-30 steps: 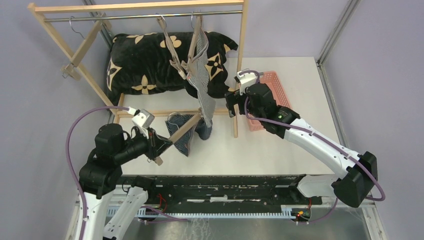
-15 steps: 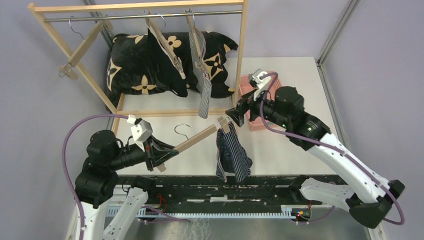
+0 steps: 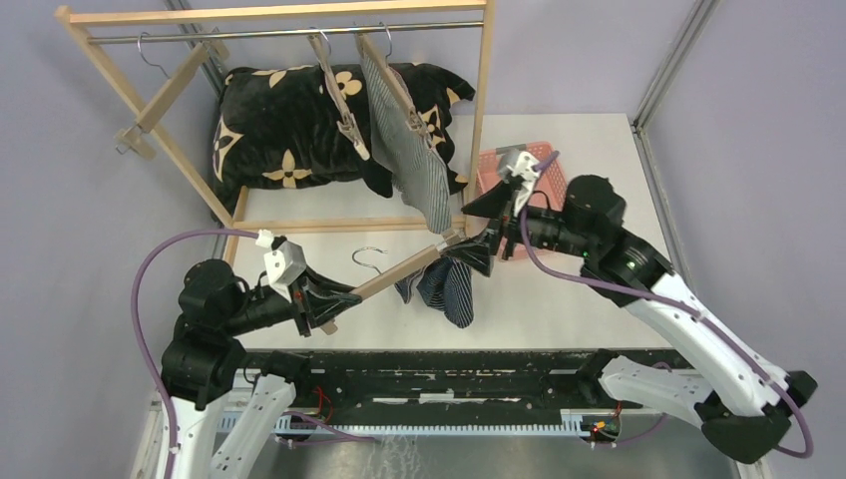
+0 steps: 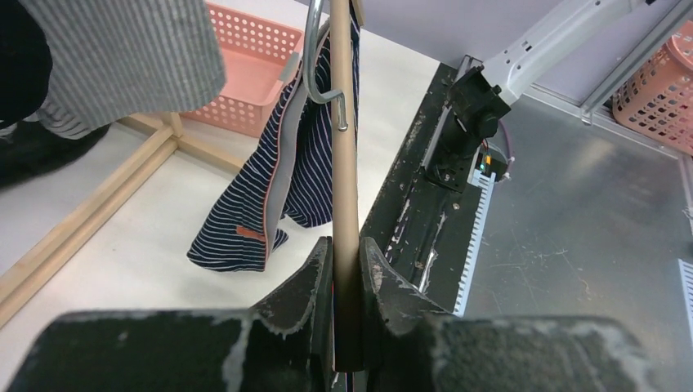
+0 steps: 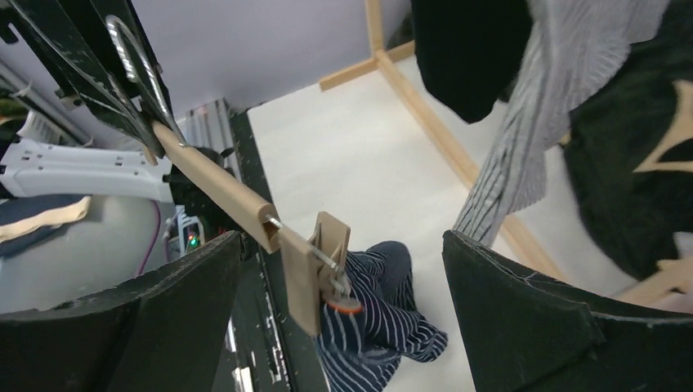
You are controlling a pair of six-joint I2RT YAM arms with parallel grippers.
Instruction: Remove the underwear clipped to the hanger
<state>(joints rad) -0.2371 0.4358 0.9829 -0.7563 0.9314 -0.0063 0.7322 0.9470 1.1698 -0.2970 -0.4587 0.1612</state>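
Between the 2 arms, above the bench [image 3: 559,319], the left end effector [image 3: 324,304] is clamped on 1 end of a wooden hanger [image 3: 399,277]. Navy striped underwear [image 3: 449,287] hangs from the clip [image 5: 315,273] at the hanger's other end. The right end effector [image 5: 342,241] stands wide apart, 1 finger on each side of that clip. Grey striped underwear [image 3: 414,165] hangs on the rack [image 3: 484,100].

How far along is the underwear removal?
Done: one hanger is off the rail, gripped by the left hand. In hand: open right hand brackets the clip holding the navy striped underwear. Left: unclip it, then the black piece and the grey striped piece on the rail.
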